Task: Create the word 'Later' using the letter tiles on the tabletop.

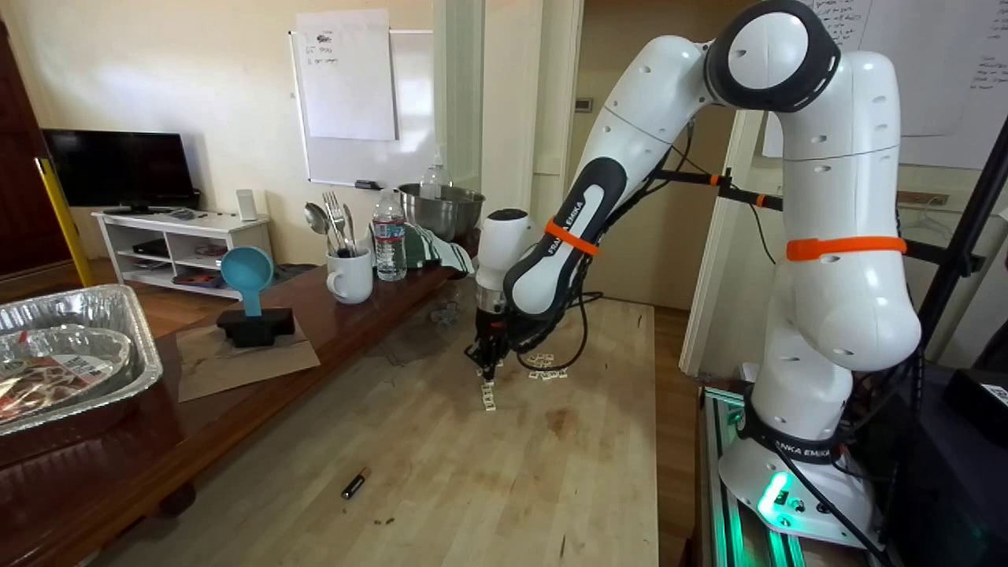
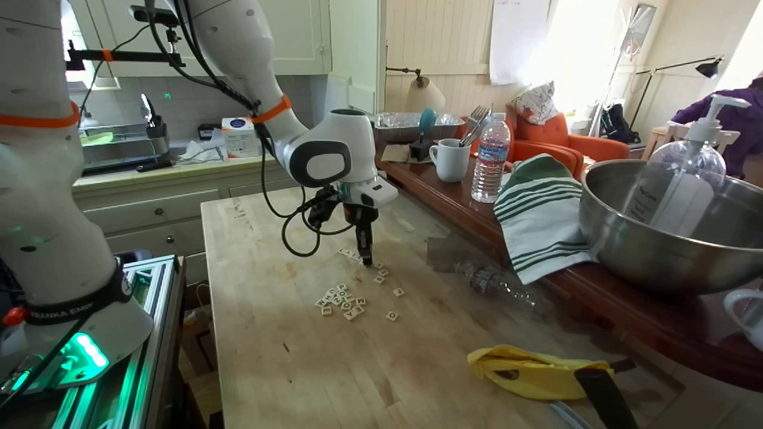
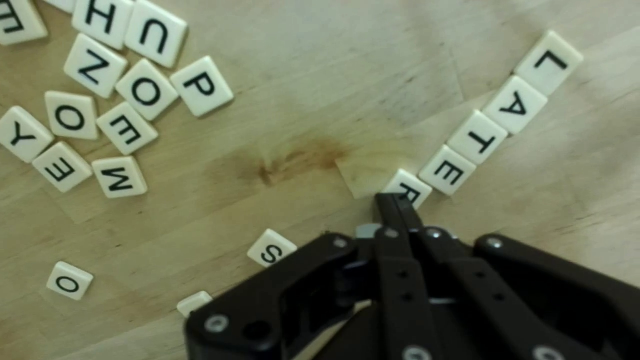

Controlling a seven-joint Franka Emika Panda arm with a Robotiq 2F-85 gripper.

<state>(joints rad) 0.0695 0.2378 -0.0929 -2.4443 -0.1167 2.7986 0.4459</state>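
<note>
Spelling LATER on the counter (image 3: 310, 100), five letter tiles (image 3: 477, 136), end effector (image 3: 396, 197) pressed closed, partly hiding the R tile (image 3: 409, 187).

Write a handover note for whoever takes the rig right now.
Gripper: shut, tips hiding part of the R tile in the wrist view; contact can't be told.
Tiles: L tile, A tile, T tile, E tile, then R, in a diagonal row on the tabletop; spare tiles cluster at that view's upper left.
Done: LATER reads in order.
Left: R looks slightly out of line; probably nudge it straight, then lift clear.
</note>
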